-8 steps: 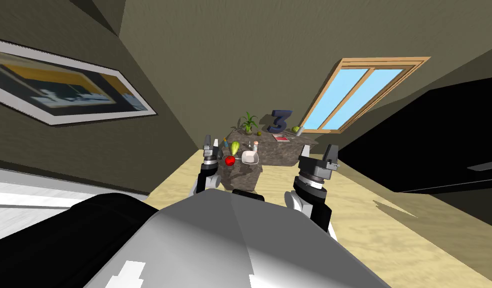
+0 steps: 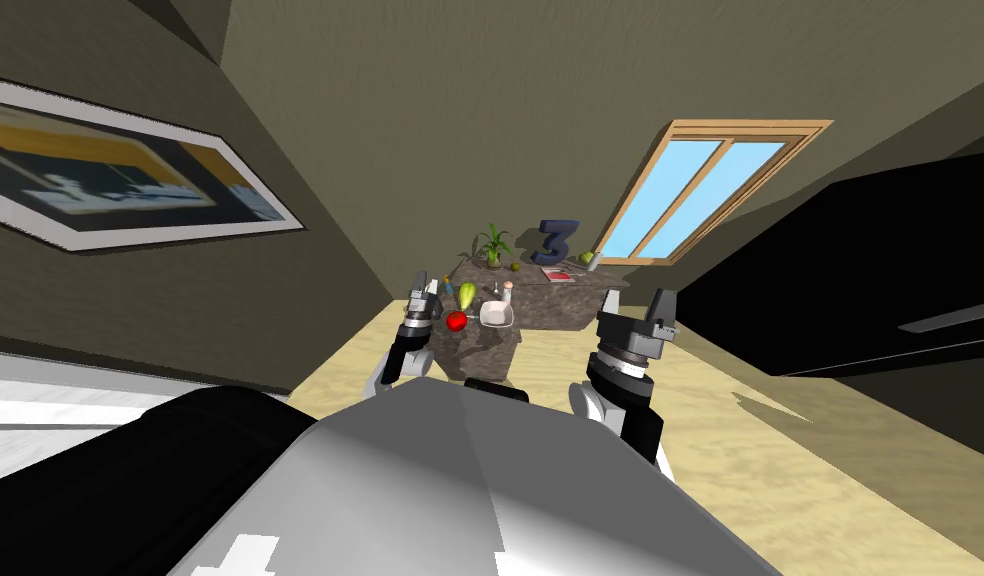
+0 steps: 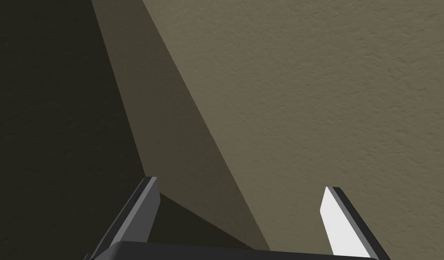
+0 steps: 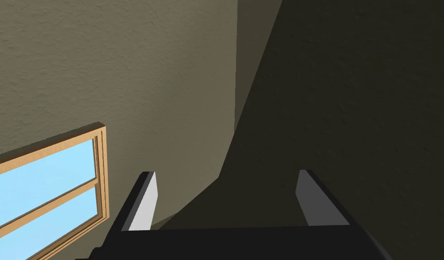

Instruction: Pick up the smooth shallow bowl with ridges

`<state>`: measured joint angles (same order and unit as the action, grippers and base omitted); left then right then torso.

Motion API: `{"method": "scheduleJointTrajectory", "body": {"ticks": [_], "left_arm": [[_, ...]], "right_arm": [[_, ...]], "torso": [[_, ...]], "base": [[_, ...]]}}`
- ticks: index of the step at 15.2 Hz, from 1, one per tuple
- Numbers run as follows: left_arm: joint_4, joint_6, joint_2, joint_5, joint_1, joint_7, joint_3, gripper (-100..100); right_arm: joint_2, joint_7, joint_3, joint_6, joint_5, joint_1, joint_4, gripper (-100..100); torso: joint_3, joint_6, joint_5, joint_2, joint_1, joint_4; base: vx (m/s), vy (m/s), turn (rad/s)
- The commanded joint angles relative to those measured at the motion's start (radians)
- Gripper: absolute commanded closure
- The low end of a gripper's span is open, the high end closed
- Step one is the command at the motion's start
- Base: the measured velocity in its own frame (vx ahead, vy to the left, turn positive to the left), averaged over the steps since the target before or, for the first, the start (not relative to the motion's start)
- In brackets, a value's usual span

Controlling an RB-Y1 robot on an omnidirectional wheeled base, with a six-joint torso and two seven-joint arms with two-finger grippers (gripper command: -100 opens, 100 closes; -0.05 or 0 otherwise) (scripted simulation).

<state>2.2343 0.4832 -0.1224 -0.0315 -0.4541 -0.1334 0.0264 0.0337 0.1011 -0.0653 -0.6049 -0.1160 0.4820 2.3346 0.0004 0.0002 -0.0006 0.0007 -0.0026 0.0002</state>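
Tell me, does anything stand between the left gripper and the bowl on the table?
Yes. In the head view a red apple sits on the table between the open left gripper and the bowl, near the bowl's side. A green fruit lies just behind the apple.

pale shallow bowl (image 2: 496, 314) upright on stone table's (image 2: 480, 350) near end.

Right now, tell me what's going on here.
The robot faces a dark stone-like table, with nothing in either hand. The left gripper and right gripper are both open and raised, one to each side of the table's near end. The pale shallow bowl it is meant to pick up sits on the table beside a red apple, untouched.
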Motion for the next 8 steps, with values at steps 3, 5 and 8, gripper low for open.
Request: {"method": "scheduleJointTrajectory", "body": {"ticks": [3, 5, 8], "left_arm": [[0.003, -0.064, -0.043, -0.011, 0.001, 0.004, 0.019, -100], [0.006, -0.098, -0.061, -0.018, 0.000, 0.007, 0.029, -100], [0.011, -0.166, -0.091, -0.033, -0.001, 0.012, 0.053, -100]], "right_arm": [[0.000, 0.000, 0.000, 0.000, 0.000, 0.000, 0.000, 0], [0.000, 0.000, 0.000, 0.000, 0.000, 0.000, 0.000, 0], [0.000, 0.000, 0.000, 0.000, 0.000, 0.000, 0.000, 0]], "torso": [[0.000, 0.000, 0.000, 0.000, -0.001, 0.000], [0.000, 0.000, 0.000, 0.000, 0.000, 0.000], [0.000, 0.000, 0.000, 0.000, -0.001, 0.000]], "base": [[-0.006, -0.047, -0.049], [-0.009, -0.040, -0.053], [-0.009, -0.048, -0.062]]}}
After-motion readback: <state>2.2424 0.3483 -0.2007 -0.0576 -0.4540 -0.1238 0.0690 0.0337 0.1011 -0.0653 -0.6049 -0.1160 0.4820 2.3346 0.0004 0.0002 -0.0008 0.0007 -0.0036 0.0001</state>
